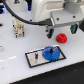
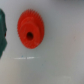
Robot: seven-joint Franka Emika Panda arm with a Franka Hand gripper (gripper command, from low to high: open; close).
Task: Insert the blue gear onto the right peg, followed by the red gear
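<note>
Exterior view: red gear (image 1: 61, 38) just beside end effector (image 1: 59, 32), ungrasped

**No readable markings**

I find no text, label, brand, number or sign that I can read in either view. My own arm's white housing (image 1: 55, 11) shows plain, and the red gear (image 2: 30, 31) and the grey plate (image 1: 35, 59) carry no lettering.

So there's one blue gear (image 1: 51, 52), one red gear (image 1: 61, 38) (smaller), one grey plate (image 1: 35, 58), and one gripper (image 1: 61, 31).
</note>
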